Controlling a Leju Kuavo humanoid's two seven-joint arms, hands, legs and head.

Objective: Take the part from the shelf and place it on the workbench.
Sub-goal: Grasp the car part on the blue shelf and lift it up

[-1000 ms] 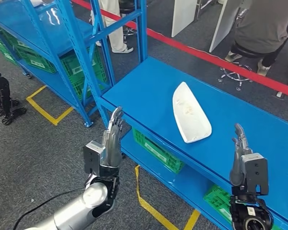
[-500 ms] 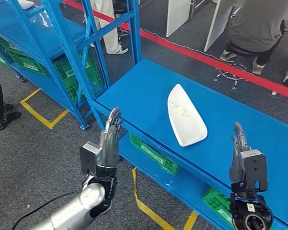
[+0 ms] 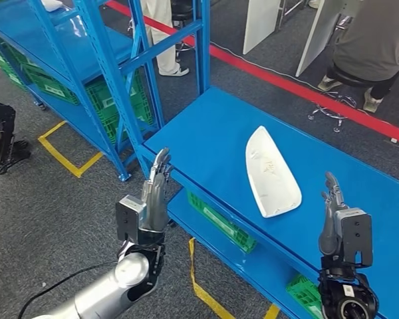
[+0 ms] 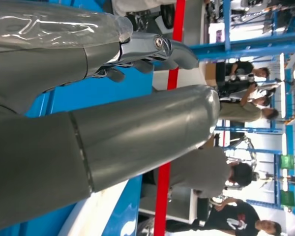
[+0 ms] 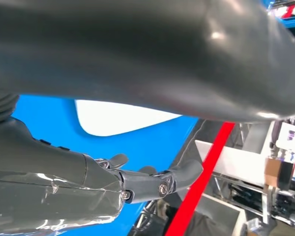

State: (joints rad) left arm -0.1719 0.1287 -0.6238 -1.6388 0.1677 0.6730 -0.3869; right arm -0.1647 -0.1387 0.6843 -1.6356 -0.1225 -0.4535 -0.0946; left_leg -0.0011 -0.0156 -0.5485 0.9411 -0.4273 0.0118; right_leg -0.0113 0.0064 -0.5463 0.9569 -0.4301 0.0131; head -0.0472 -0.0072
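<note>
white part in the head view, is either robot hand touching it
No: the white part lies alone on the blue bench, with the left robot hand and the right robot hand both raised apart from it.

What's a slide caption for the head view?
Both open hands, left hand and right hand, raised before the white part on the blue shelf.

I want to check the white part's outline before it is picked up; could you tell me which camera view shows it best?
The head view: the whole white part lies unobstructed on the blue shelf between the raised hands. The right wrist view shows a slice of it behind the hand; the left wrist view catches an edge.
</note>
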